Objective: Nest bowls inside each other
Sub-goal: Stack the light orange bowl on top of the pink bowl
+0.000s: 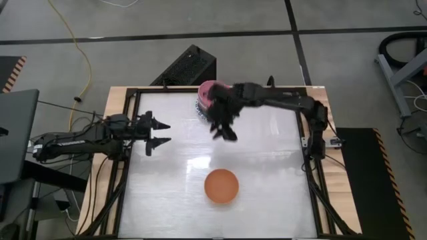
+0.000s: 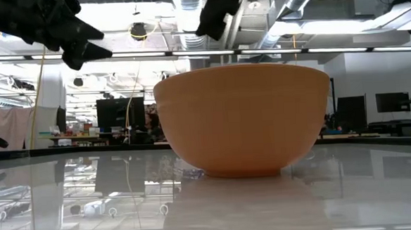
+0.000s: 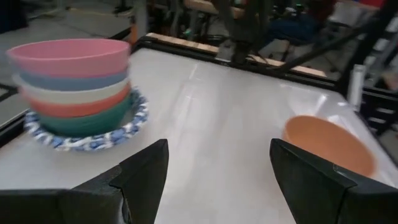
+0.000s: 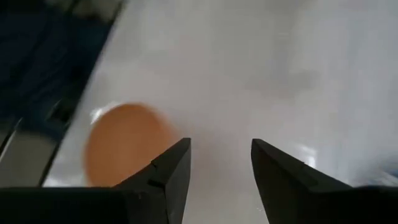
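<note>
A stack of nested bowls (image 3: 78, 84) stands at the table's far edge, pink on top, then blue, cream, red and teal, all resting in a white bowl with a blue-patterned rim (image 3: 93, 140). The pink top (image 1: 212, 88) shows from above. An orange bowl (image 1: 221, 185) rests upright on its base near the table's front middle, also seen in the low view (image 2: 242, 120). My right gripper (image 1: 225, 130) hangs open in the air just in front of the stack, empty (image 4: 217, 168). My left gripper (image 1: 162, 132) waits open at the table's left side.
The glossy white table top (image 1: 267, 173) lies inside a black frame (image 1: 313, 193). A black box (image 1: 190, 67) stands beyond the far edge, behind the stack. Bare table surface spreads between the stack and the orange bowl.
</note>
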Motion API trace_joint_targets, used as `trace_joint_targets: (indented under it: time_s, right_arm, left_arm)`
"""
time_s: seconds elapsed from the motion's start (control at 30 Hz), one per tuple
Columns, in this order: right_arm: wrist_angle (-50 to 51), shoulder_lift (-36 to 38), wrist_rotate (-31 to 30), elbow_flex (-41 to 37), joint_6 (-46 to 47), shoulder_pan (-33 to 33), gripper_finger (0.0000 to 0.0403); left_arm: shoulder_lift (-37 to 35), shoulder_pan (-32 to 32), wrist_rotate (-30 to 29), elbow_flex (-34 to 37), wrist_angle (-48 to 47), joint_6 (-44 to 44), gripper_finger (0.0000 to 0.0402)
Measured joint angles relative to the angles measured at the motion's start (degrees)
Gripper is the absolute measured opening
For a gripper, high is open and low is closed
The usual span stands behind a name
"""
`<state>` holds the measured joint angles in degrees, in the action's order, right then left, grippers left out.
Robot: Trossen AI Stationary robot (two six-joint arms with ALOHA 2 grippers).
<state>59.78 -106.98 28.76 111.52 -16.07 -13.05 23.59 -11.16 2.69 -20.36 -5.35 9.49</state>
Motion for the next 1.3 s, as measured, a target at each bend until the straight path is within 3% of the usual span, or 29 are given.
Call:
trace_joint_targets:
  time_s: [0.17,0.33,0.57,0.73,0.93,1.17,1.3]
  right_arm:
    - [-1.8,-0.1,3.1,-4.2,-3.7,6.4,0.0181]
    - [-5.5,0.1,2.9,-6.3,-5.8,7.8,0.0173]
    - [-2.1,1.5,6.0,-9.9,-6.4,0.5,0.0162]
    - [-8.0,2.8,13.9,-16.4,-2.6,-5.1,0.0159]
    - [-17.8,6.8,18.0,-23.4,1.9,-6.6,0.0159]
    - [-24.1,13.4,17.2,-26.6,4.6,-1.3,0.0159]
    - [-28.8,16.4,11.7,-31.2,8.4,4.6,0.0159]
  left_arm:
    - [-1.1,0.0,5.7,0.0,3.5,0.1,0.0270]
    - [-4.1,0.0,9.1,0.0,6.8,0.2,0.0270]
    - [-11.7,0.0,8.4,0.0,5.4,-1.9,0.0270]
    - [-18.2,0.0,6.0,0.0,-0.7,-2.2,0.0270]
    - [-23.5,0.0,3.0,-0.2,-8.6,-1.8,0.0270]
    - [-23.3,0.0,2.9,-0.4,-10.0,-2.1,0.0270]
    - [-23.3,0.0,3.9,-0.4,-10.9,-1.4,0.0270]
